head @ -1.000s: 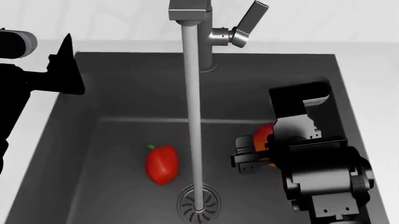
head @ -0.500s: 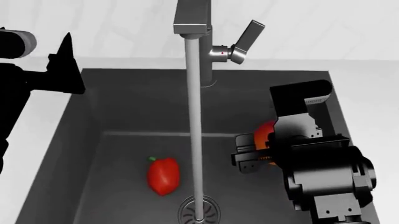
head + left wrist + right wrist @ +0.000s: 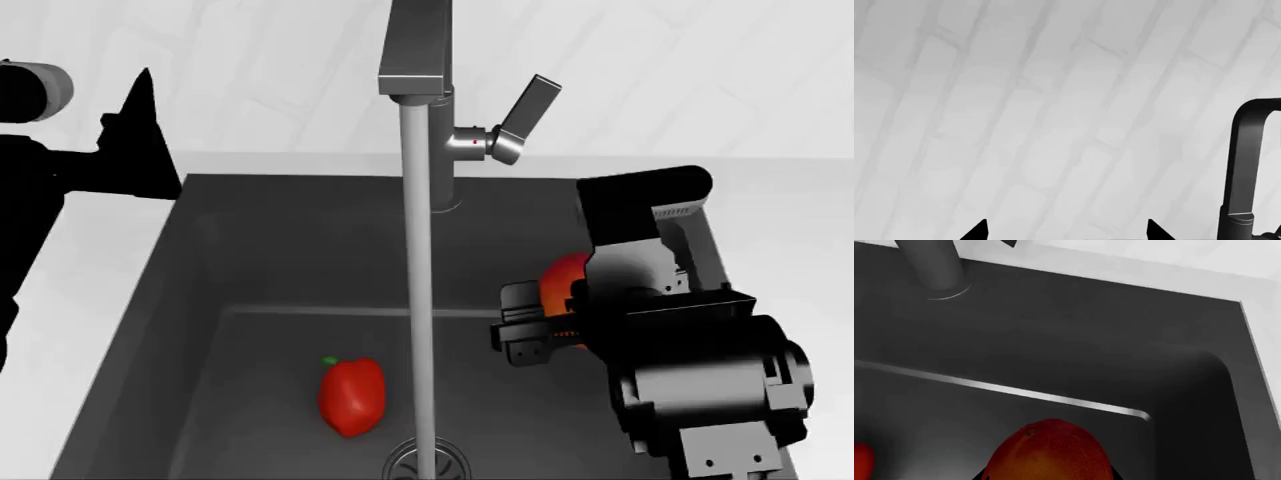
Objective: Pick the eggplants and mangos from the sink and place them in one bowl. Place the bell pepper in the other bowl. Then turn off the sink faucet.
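**Mango gripped in the basin, water running**

The right gripper (image 3: 567, 310) sits inside the deep dark grey rectangular sink (image 3: 267, 250), near its right wall, with its fingers closed around the smooth red-to-orange oval mango (image 3: 567, 280). In the right wrist view the mango (image 3: 1049, 452) fills the space between the fingers, its red top rounding down to orange. Whether the fruit touches the sink floor cannot be told.

The small glossy all-red bell pepper (image 3: 352, 396) with its tiny green stem lies on the sink floor, toward the front and left of the water stream, near the round slotted metal drain (image 3: 427, 464) at the front edge.

The tall grey metal faucet (image 3: 420, 60) with a square spout stands at the back rim of the sink; a straight column of water falls from it onto the drain. Its flat side lever (image 3: 527, 112) tilts up to the right and carries a small red dot at its base. No writing can be read anywhere.

The left gripper (image 3: 134, 140) hovers above the sink's back left corner. In the left wrist view only two dark fingertips (image 3: 977, 231) show, set well apart, with nothing between them, against a pale tiled wall (image 3: 1054, 100).
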Tool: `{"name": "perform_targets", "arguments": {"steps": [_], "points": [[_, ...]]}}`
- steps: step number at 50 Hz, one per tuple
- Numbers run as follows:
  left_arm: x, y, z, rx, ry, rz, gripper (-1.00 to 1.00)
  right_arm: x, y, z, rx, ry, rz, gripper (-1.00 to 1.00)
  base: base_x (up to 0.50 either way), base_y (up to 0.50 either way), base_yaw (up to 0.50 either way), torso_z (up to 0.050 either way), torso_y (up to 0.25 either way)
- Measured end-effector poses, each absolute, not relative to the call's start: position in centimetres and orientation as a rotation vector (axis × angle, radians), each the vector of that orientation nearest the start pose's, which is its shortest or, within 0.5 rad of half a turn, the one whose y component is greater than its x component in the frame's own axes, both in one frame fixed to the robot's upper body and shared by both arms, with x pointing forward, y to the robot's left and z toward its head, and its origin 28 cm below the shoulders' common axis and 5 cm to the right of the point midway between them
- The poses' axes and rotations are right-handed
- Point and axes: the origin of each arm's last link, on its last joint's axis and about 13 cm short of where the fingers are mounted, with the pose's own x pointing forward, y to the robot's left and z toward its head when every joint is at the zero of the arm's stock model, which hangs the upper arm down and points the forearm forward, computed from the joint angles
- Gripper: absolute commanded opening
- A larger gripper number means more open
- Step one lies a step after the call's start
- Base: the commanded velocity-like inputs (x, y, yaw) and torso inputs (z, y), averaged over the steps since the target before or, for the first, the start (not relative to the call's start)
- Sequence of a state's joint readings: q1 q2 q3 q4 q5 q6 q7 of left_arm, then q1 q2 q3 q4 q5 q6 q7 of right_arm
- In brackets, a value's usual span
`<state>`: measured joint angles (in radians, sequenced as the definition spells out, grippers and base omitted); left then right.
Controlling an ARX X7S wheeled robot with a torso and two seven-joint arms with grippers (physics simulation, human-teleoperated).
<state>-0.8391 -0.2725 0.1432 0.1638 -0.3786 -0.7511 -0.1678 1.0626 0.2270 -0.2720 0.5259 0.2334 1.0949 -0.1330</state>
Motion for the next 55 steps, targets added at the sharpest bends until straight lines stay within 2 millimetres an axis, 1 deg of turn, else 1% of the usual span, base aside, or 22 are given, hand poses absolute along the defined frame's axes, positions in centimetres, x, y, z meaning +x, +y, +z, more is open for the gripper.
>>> {"name": "perform_targets", "arguments": {"steps": [2, 6, 11, 17, 23, 27, 29, 33, 40, 42, 45, 47, 49, 54, 55], "points": [[32.6, 23.1, 23.2, 0.033, -0.199, -0.048, 1.00, 36.9, -14.2, 17.7, -0.111, 0.594, 0.140, -1.00, 0.00, 0.00, 0.00, 0.000, 0.000], [32.1, 22.6, 23.6, 0.080, -0.203, -0.096, 1.00, 36.1, -14.3, 19.6, -0.107, 0.545, 0.142, -1.00, 0.00, 0.00, 0.00, 0.000, 0.000], [31.6, 22.3, 24.0, 0.123, -0.191, -0.144, 1.00, 34.6, -14.4, 22.2, -0.107, 0.487, 0.142, -1.00, 0.00, 0.00, 0.00, 0.000, 0.000], [31.3, 22.2, 24.3, 0.166, -0.168, -0.180, 1.00, 32.7, -15.0, 25.3, -0.127, 0.438, 0.091, -1.00, 0.00, 0.00, 0.00, 0.000, 0.000], [31.0, 22.2, 24.7, 0.202, -0.123, -0.216, 1.00, 30.0, -15.3, 28.4, -0.171, 0.415, 0.107, -1.00, 0.00, 0.00, 0.00, 0.000, 0.000], [31.0, 22.3, 25.3, 0.240, -0.074, -0.270, 1.00, 27.9, -15.4, 29.9, -0.196, 0.399, 0.123, -1.00, 0.00, 0.00, 0.00, 0.000, 0.000], [31.4, 22.5, 25.9, 0.239, -0.050, -0.311, 1.00, 27.1, -15.5, 30.3, -0.206, 0.398, 0.130, -1.00, 0.00, 0.00, 0.00, 0.000, 0.000], [30.5, 22.2, 27.0, 0.193, 0.017, -0.359, 1.00, 25.7, -15.6, 30.8, -0.220, 0.401, 0.144, -1.00, 0.00, 0.00, 0.00, 0.000, 0.000], [29.8, 25.5, 31.1, 0.324, 0.124, -0.455, 1.00, 24.2, -15.6, 31.1, -0.234, 0.413, 0.164, -1.00, 0.00, 0.00, 0.00, 0.000, 0.000], [29.8, 25.9, 32.0, 0.355, 0.169, -0.477, 1.00, 23.9, -15.6, 31.1, -0.238, 0.417, 0.170, -1.00, 0.00, 0.00, 0.00, 0.000, 0.000], [30.1, 25.9, 33.0, 0.384, 0.241, -0.508, 1.00, 23.6, -15.5, 31.1, -0.243, 0.423, 0.178, -1.00, 0.00, 0.00, 0.00, 0.000, 0.000], [30.7, 25.4, 33.6, 0.385, 0.291, -0.525, 1.00, 23.4, -15.5, 31.2, -0.246, 0.427, 0.183, -1.00, 0.00, 0.00, 0.00, 0.000, 0.000], [31.6, 24.4, 34.2, 0.380, 0.335, -0.543, 1.00, 23.2, -15.4, 31.1, -0.249, 0.430, 0.187, -1.00, 0.00, 0.00, 0.00, 0.000, 0.000], [34.4, 20.4, 35.3, 0.375, 0.438, -0.607, 1.00, 22.9, -15.4, 31.2, -0.256, 0.439, 0.196, -1.00, 0.00, 0.00, 0.00, 0.000, 0.000], [34.7, 19.9, 35.0, 0.387, 0.455, -0.614, 1.00, 22.9, -15.3, 31.2, -0.258, 0.441, 0.197, -1.00, 0.00, 0.00, 0.00, 0.000, 0.000]]}}
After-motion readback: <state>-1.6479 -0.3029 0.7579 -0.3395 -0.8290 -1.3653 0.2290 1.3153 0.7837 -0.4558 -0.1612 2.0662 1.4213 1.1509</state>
